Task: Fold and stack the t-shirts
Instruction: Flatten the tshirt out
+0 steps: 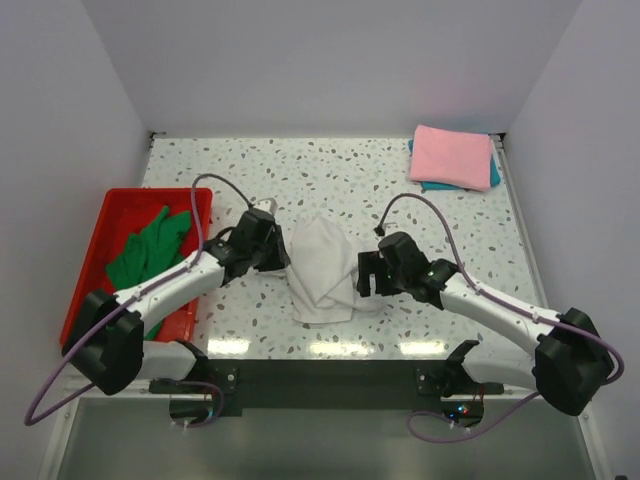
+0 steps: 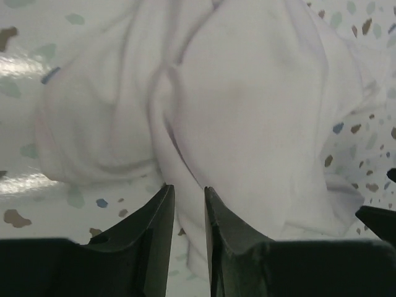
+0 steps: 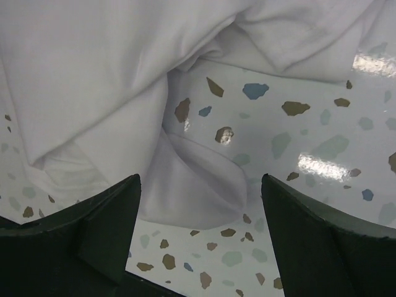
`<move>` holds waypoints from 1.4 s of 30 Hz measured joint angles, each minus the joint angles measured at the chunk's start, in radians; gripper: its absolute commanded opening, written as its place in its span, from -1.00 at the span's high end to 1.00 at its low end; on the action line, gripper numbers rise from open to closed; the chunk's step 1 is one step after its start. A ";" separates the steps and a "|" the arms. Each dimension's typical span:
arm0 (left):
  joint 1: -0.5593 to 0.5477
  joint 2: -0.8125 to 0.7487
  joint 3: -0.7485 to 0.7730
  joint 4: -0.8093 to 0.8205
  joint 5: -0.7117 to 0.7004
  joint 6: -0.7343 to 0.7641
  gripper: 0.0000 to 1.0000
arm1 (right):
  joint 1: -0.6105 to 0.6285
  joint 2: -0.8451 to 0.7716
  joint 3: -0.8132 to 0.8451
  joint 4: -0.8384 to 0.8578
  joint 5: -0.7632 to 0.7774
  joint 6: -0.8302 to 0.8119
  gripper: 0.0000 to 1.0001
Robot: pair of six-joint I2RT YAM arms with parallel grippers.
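A crumpled white t-shirt point(image 1: 320, 268) lies in a heap on the speckled table between both arms. My left gripper point(image 1: 281, 256) is at its left edge. In the left wrist view the left gripper point(image 2: 187, 187) is open by a narrow gap, with a raised fold of the white t-shirt point(image 2: 247, 105) running between the tips. My right gripper point(image 1: 366, 276) is at the heap's right side. The right gripper point(image 3: 201, 177) is wide open, low over the table, and a loose flap of the white t-shirt point(image 3: 185, 179) lies between its fingers. A folded pink t-shirt point(image 1: 450, 155) rests on a teal t-shirt point(image 1: 491, 176) at the back right. A green t-shirt point(image 1: 150, 248) lies in the tray.
A red plastic tray point(image 1: 112, 205) stands on the left side of the table beside the left arm. White walls close in the table at the back and on both sides. A dark strip with the arm bases runs along the near edge.
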 measured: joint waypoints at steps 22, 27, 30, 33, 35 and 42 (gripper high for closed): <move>-0.256 -0.152 -0.317 0.106 0.118 -0.073 -0.12 | 0.193 -0.031 -0.076 0.062 0.087 -0.066 -0.53; -0.267 -0.101 -0.317 0.154 0.111 -0.073 -0.11 | 0.203 -0.035 -0.101 0.074 0.085 -0.075 -0.53; -0.272 -0.074 -0.317 0.178 0.106 -0.076 -0.04 | 0.208 -0.073 -0.122 0.071 0.085 -0.076 -0.53; -0.276 -0.058 -0.316 0.203 0.100 -0.081 0.07 | 0.208 -0.123 -0.133 0.067 0.086 -0.076 -0.53; -0.278 -0.050 -0.316 0.212 0.096 -0.085 0.19 | 0.208 -0.138 -0.138 0.070 0.087 -0.076 -0.52; -0.280 -0.027 -0.311 0.212 0.073 -0.094 0.67 | 0.210 -0.099 -0.173 0.098 0.078 -0.068 -0.48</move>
